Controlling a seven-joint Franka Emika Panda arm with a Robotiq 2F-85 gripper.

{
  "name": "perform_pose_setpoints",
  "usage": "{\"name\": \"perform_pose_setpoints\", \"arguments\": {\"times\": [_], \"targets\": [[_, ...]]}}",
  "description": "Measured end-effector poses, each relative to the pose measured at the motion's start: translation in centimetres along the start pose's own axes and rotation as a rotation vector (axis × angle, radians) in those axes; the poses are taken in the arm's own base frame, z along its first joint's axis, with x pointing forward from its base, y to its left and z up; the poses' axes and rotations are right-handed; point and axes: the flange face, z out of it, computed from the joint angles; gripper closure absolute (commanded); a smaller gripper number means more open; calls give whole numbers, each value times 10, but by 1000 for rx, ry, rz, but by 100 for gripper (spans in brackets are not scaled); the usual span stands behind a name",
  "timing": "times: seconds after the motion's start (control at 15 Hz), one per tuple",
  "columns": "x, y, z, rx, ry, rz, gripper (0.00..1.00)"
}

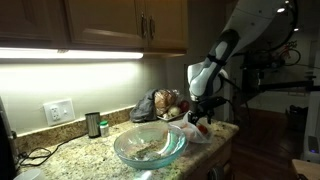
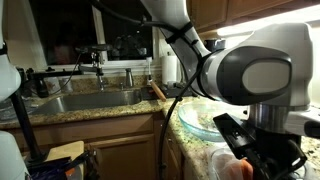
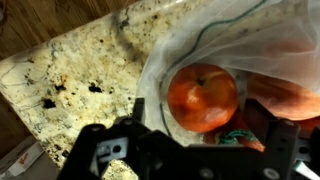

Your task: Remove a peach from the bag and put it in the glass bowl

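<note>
Hand (image 3: pixel 212 140) is hovering spread wide, gripping nothing, just above the peach (image 3: pixel 203 97), which is lying in the bag (image 3: pixel 255 40) on the tabletop (image 3: pixel 70 80), near the glass bowl (image 1: pixel 150 147).

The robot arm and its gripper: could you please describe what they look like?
The arm is built of rounded white links with dark joints, and one link ends in a round grey cap. The gripper is black and blocky.
</note>
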Motion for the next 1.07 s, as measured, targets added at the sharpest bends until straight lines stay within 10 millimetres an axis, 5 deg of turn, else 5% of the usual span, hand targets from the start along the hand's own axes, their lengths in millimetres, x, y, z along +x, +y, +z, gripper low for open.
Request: {"name": "perform_pose_setpoints", "arguments": {"times": [1.07], "targets": [[5, -3, 9, 6, -9, 14, 0]]}}
